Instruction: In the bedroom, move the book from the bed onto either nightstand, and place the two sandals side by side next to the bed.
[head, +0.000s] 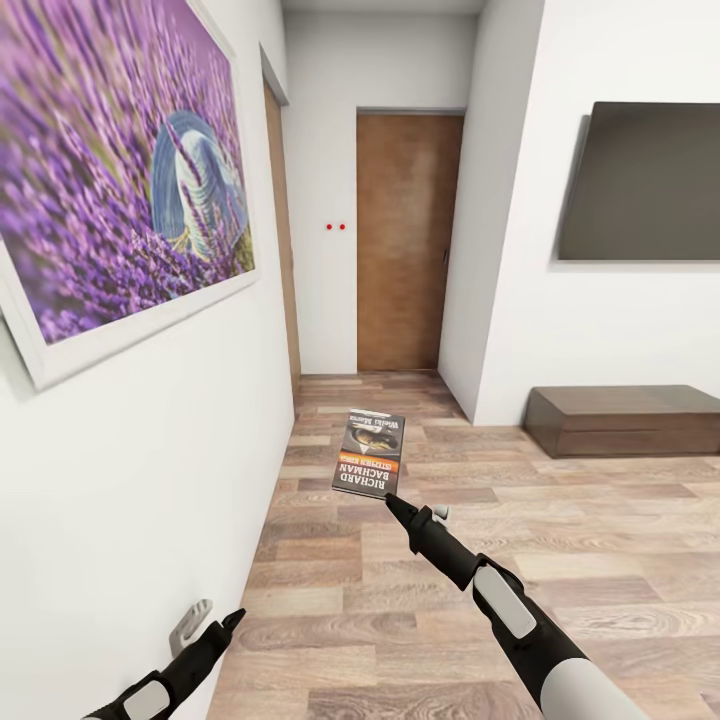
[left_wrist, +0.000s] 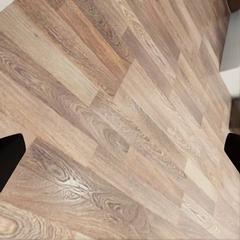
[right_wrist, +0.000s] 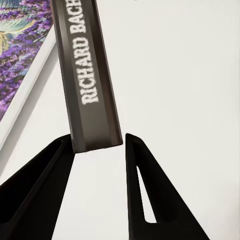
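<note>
The book (head: 370, 453), a thin dark paperback with an orange band and white "RICHARD BACHMAN" lettering, hangs in the air above the wood-plank floor (head: 560, 560). My right gripper (head: 396, 503) is shut on its lower edge. In the right wrist view the book's spine (right_wrist: 90, 75) sits between the two black fingers (right_wrist: 50, 175) in front of a white wall. My left gripper (head: 212, 622) is low beside the left wall, open and holding nothing. The left wrist view has its fingertips (left_wrist: 10, 155) spread wide over bare floor. The bed, the nightstands and the sandals are out of view.
A white wall with the lavender picture (head: 120, 170) runs close along my left. A short hallway ahead ends at a brown door (head: 405, 240). On the right, a dark wall panel (head: 645, 180) hangs above a low brown bench (head: 625, 418).
</note>
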